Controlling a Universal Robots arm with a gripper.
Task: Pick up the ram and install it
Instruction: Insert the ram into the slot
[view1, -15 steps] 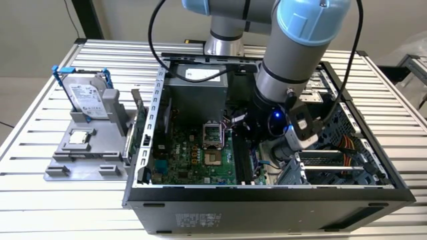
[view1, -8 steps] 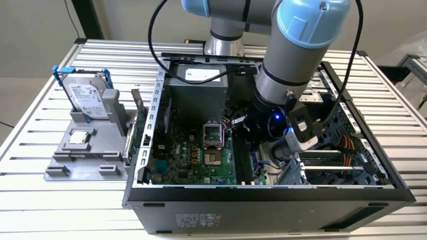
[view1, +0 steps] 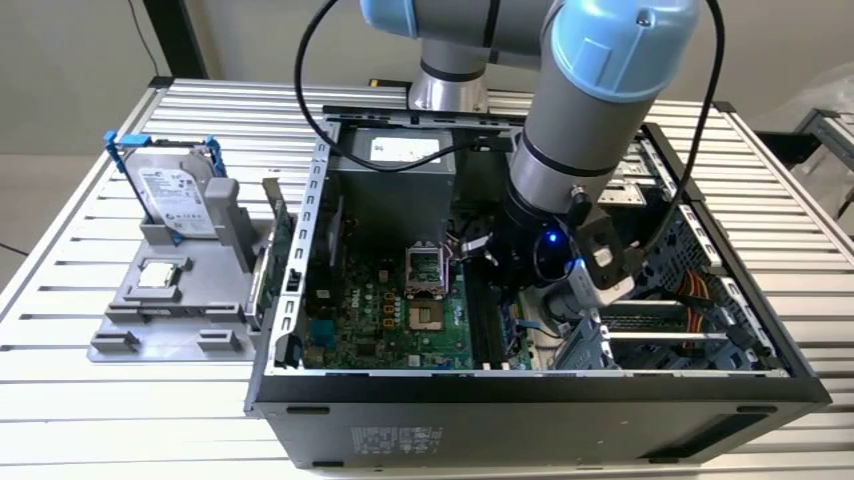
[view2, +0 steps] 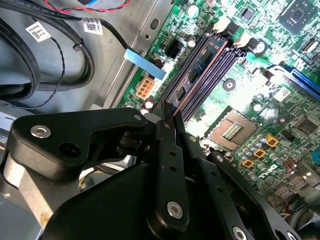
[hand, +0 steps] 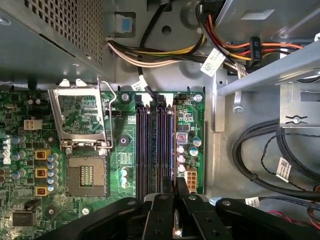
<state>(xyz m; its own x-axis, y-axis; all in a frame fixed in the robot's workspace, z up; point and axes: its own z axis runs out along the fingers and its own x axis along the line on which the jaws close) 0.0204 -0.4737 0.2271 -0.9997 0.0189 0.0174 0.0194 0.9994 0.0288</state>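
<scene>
Robot arm (view1: 587, 140) in the exterior view reaches down into the open computer case (view1: 534, 385), its wrist low over the green motherboard (view1: 387, 310); on the exterior view's left a grey stand (view1: 167, 300) holds a hard drive in a blue frame (view1: 174, 195). Closer in, the second wrist view shows the gripper (view2: 169, 116) with its black fingers (view2: 167, 155) pressed together on the end of the ram (view2: 200, 65), which lies along one of the memory slots (view2: 220, 62), just beside the bare processor socket (view2: 231, 131). From above, the first wrist view shows the ram (hand: 172, 145) in the outermost slot, and an open socket lever frame (hand: 80, 117).
</scene>
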